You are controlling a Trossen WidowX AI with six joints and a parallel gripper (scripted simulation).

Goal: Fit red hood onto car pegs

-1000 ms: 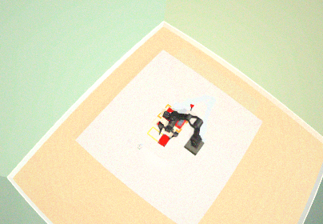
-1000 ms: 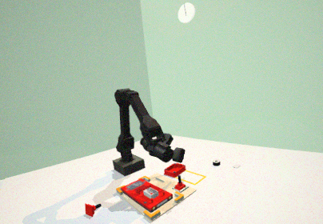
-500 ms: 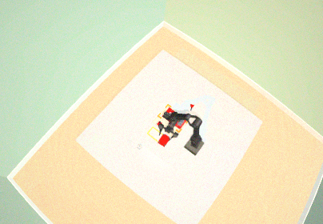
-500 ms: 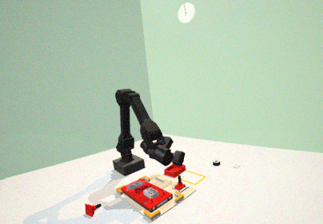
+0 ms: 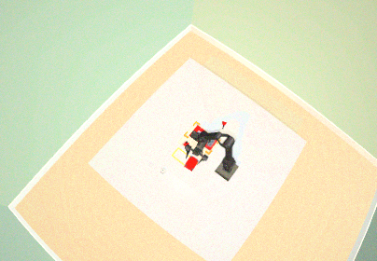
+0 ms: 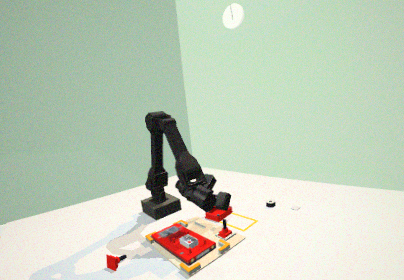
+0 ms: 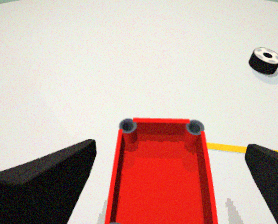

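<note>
The red hood (image 5: pixel 191 163) (image 6: pixel 218 214) (image 7: pixel 161 175) lies on the table beside the jig, hollow side up in the wrist view, with two round corner bosses at its far end. My gripper (image 5: pixel 196 157) (image 7: pixel 171 149) is open and empty, low over the hood, one finger on each side with a gap. The red chassis (image 6: pixel 173 244) (image 5: pixel 199 129) sits in the jig (image 6: pixel 190 267), with the grey engine block (image 6: pixel 189 241) on its deck and short pegs around it. The arm partly hides the chassis in the top view, and the hood's near end is cut off in the wrist view.
A red piece with a black post (image 6: pixel 225 232) stands at the jig's edge near the hood; another (image 6: pixel 112 262) (image 5: pixel 224 124) lies on the chassis's other side. A yellow outline (image 6: pixel 257 221) (image 7: pixel 225 147) lies beside the hood. A black wheel (image 6: pixel 270 204) (image 7: pixel 263 65) is farther off.
</note>
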